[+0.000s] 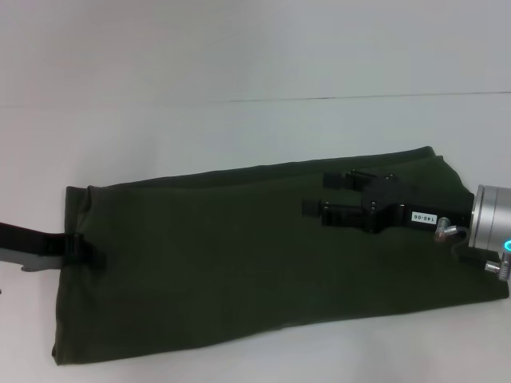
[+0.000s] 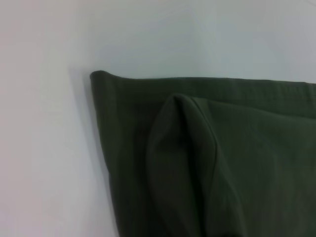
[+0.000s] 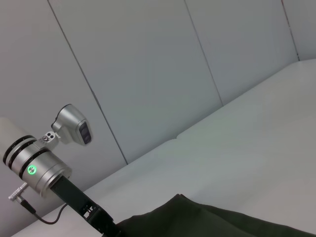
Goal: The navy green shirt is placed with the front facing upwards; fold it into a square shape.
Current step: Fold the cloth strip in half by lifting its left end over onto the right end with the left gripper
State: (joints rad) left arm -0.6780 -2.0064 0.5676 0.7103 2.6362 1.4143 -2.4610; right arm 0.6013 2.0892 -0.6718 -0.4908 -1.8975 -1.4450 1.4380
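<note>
plain dark olive-green shirt (image 1: 223,255) on a white table (image 1: 239,136).

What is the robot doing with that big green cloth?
It is folding the navy green shirt, which lies on the white table as a long band, plain side up. The left gripper sits at the shirt's left edge. The right gripper hovers open above the right part. It isn't a square yet.
</note>
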